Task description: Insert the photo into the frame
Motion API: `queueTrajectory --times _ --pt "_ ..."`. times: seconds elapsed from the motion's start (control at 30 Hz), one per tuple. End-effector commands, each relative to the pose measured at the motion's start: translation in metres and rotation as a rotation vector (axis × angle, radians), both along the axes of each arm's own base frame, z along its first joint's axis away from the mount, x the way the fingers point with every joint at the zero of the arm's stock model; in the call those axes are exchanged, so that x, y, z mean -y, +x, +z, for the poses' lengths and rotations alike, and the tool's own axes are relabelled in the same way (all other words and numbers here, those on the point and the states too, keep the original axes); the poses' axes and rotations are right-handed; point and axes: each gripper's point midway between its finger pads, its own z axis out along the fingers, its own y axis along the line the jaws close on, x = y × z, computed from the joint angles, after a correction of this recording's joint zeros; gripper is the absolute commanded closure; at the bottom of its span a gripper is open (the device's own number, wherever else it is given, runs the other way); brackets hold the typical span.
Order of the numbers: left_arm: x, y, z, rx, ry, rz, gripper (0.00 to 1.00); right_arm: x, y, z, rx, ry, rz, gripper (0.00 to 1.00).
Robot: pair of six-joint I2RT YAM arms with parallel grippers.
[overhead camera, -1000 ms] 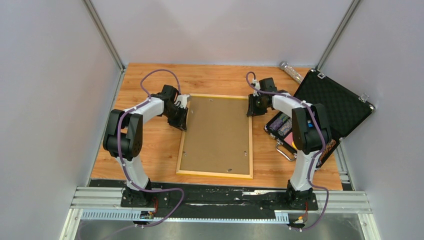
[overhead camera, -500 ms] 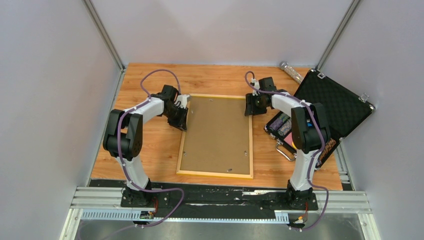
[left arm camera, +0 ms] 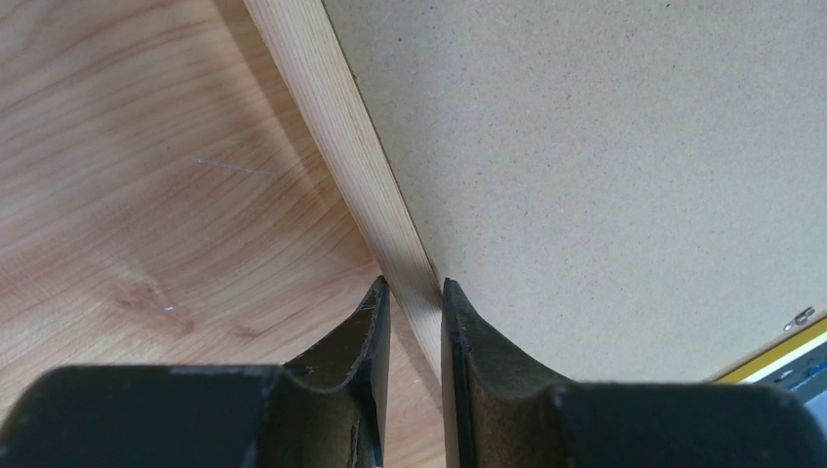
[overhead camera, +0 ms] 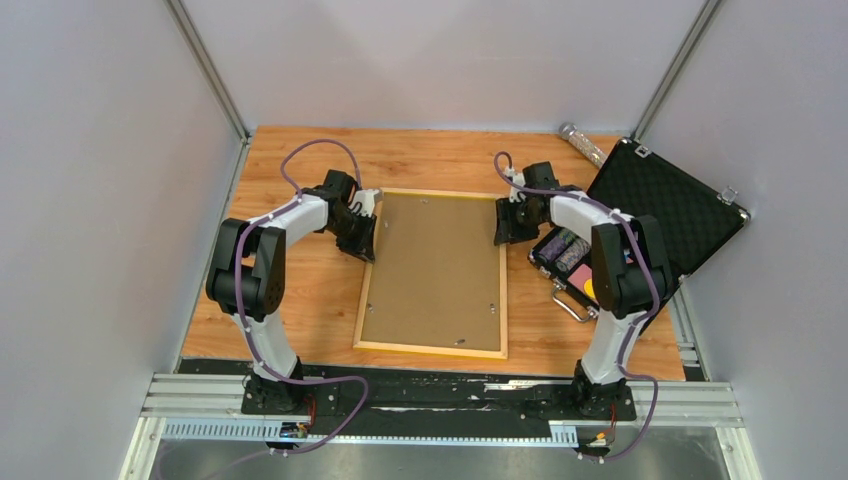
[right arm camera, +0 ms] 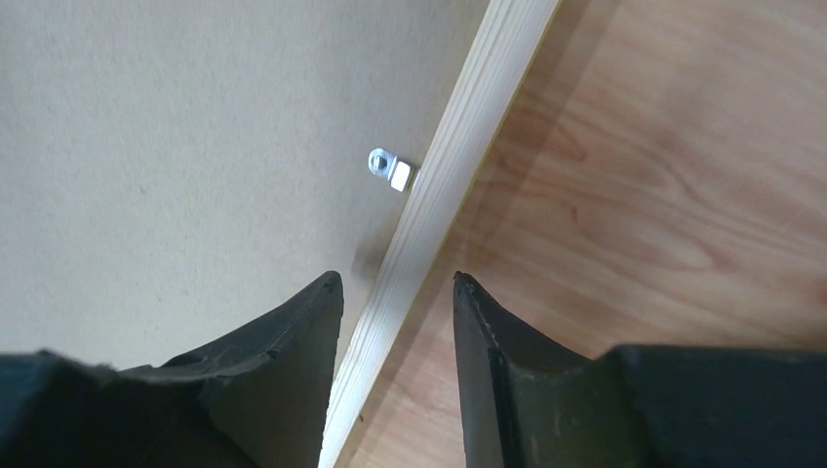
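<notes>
The frame lies back up in the middle of the table, its brown board facing me inside a thin yellow rim. The photo is out of view. My left gripper is at the frame's left rail near the far corner. In the left wrist view the gripper is shut on the pale wooden rail. My right gripper is at the right rail near the far corner. In the right wrist view it stands open astride the rail, with gaps on both sides.
An open black foam-lined case sits at the right, close to my right arm, with small items in its lower half. A glittery cylinder lies at the back right. A small metal clip sits on the board by the right rail.
My right gripper has opened wider astride the frame's right rail and the arm has shifted slightly. The left gripper and the frame have stayed put.
</notes>
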Motion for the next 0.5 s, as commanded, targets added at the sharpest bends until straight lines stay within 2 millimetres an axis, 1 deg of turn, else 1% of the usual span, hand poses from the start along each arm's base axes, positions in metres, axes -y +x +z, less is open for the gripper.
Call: queueTrajectory --times 0.0,0.1,0.17,0.2,0.3,0.4,0.47 --pt "0.012 -0.002 0.013 0.016 -0.051 -0.014 1.0 0.001 -0.015 0.018 0.028 0.014 0.053 0.56" --pt "0.012 0.0 0.016 0.024 -0.051 -0.006 1.0 0.002 -0.026 0.014 0.005 0.018 0.069 0.58" --pt "0.012 0.001 0.017 0.028 -0.051 -0.002 1.0 0.001 -0.031 0.011 -0.007 0.025 0.075 0.62" --pt "0.011 0.002 0.017 0.029 -0.051 0.0 1.0 0.001 -0.032 0.01 -0.01 0.027 0.076 0.67" --pt "0.011 0.003 0.018 0.035 -0.046 0.003 1.0 -0.002 -0.029 0.01 -0.015 0.041 0.078 0.79" --pt "0.01 0.005 0.02 0.051 -0.045 0.01 1.0 -0.006 -0.023 0.007 -0.024 0.055 0.077 0.88" --pt "0.008 0.007 0.023 0.068 -0.042 0.016 1.0 -0.007 -0.014 0.006 -0.021 0.053 0.073 0.92"
